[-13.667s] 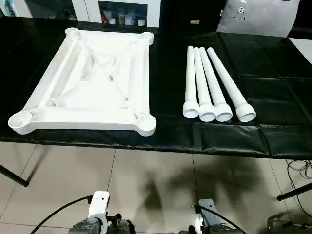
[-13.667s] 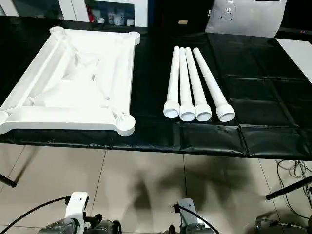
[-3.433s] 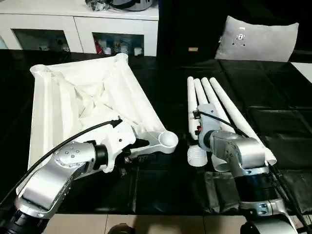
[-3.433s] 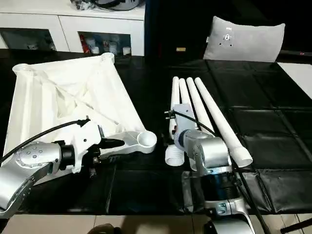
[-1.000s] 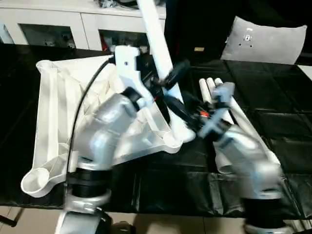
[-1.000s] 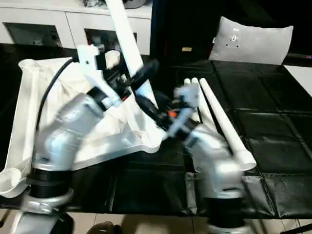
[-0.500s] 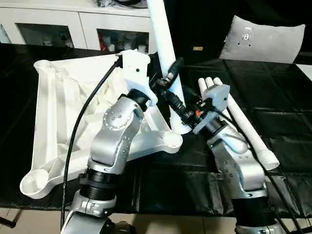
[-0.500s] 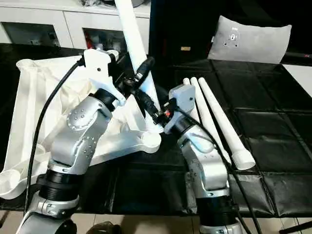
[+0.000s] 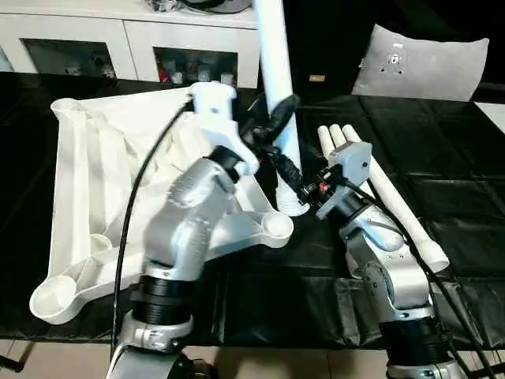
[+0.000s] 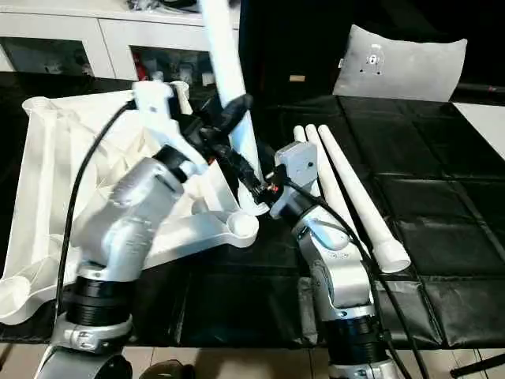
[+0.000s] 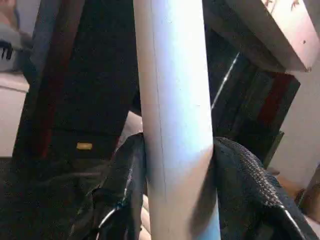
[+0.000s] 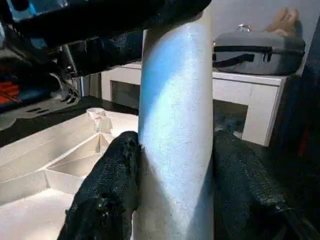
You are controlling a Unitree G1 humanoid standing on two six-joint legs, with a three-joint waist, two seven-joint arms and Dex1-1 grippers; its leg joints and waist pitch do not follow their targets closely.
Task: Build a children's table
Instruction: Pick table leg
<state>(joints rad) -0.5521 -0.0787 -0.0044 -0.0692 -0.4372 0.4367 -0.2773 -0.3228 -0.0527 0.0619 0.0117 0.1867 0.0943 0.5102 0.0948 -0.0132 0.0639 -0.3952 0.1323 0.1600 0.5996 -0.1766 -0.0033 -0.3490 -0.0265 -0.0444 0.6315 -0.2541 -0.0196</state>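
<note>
Left tool (image 11: 175, 165) has just closed on the upright leg (image 9: 276, 87), right tool (image 12: 175, 165) still clamping it lower down; foot apparently just beside the top's (image 9: 87, 181) near corner socket (image 9: 276, 227), not yet seated.

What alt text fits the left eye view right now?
Both grippers clamp one white leg held nearly upright, left gripper above right gripper. Its base is beside the upside-down tabletop; three legs lie to the right.

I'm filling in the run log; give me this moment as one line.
step: fit first leg | left claw: on raised leg | right claw: on it, lower | tabletop: underside up | lying legs: three
</note>
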